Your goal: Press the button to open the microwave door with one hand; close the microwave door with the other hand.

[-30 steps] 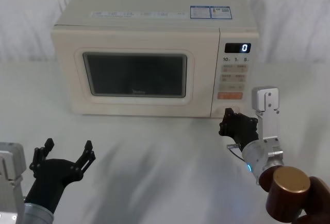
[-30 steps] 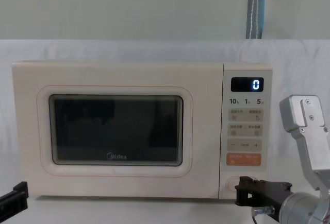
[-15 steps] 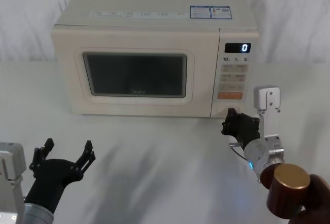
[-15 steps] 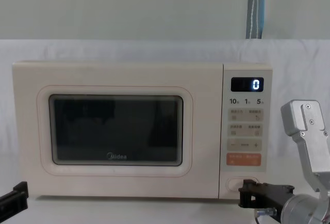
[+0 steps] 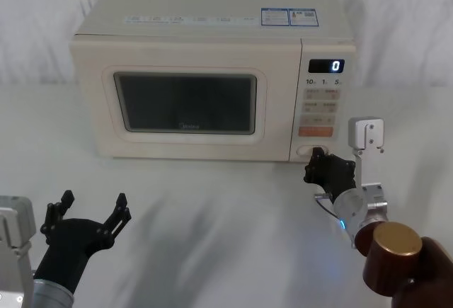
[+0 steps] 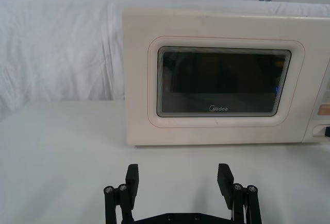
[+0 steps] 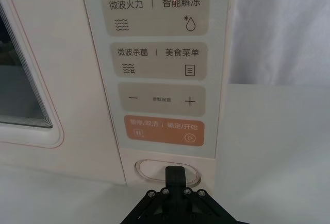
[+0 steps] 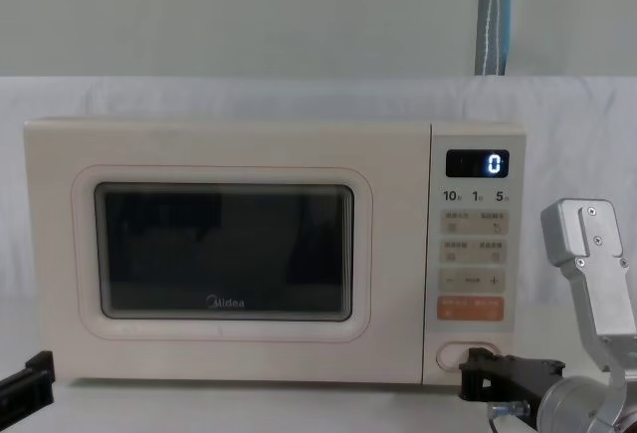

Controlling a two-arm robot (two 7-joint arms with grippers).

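The button (image 7: 166,169) sits lowest on the panel, long axis level, straight ahead of the right gripper (image 7: 175,173), fingers together, tip at it. Door (image 5: 185,103) shut; left gripper (image 5: 88,217) spread, low over the tabletop (image 5: 212,216).

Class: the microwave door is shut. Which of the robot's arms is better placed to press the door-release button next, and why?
The right. Its shut end effector sits right at the button, while the open left end effector hangs low, well short of the closed microwave door.

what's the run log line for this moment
stage: press button | right gripper: shut, tip at button | left gripper: open, parked low left | door: closed | display: 0
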